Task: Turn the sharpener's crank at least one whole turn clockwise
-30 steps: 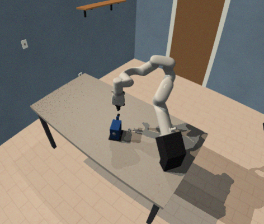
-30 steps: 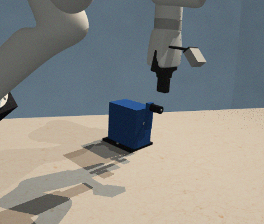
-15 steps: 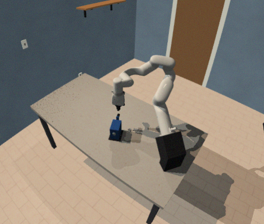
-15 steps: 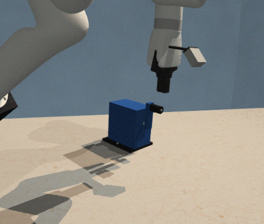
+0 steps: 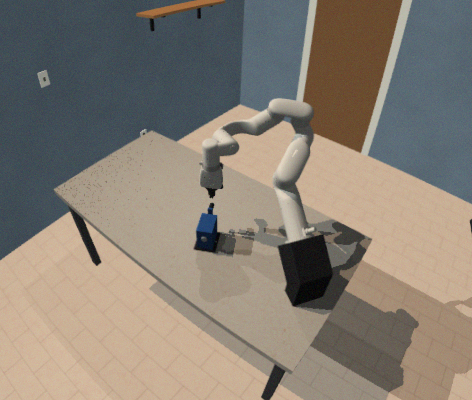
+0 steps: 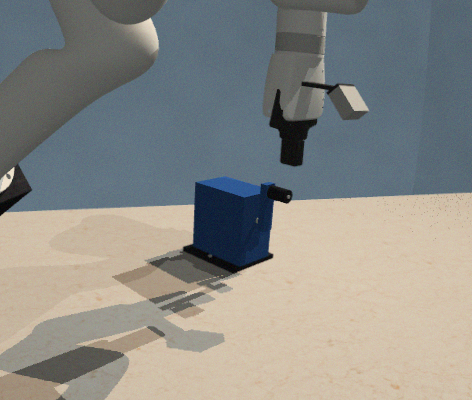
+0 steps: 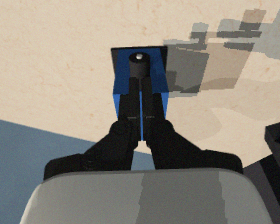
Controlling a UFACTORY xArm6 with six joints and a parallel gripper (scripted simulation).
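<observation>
Sharpener bolted mid-counter, knob at top of crank circle. Claw pinched fully closed, empty, above the knob. Risk: closed fingers can't straddle knob; descending would just jam it.

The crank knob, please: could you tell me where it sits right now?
In the exterior view the black knob juts from the top right of the blue sharpener, directly below the shut, empty gripper, with a gap between them.

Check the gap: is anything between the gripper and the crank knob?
Nothing. In the exterior view the shut gripper hangs above the knob with only background wall showing between them.
</observation>
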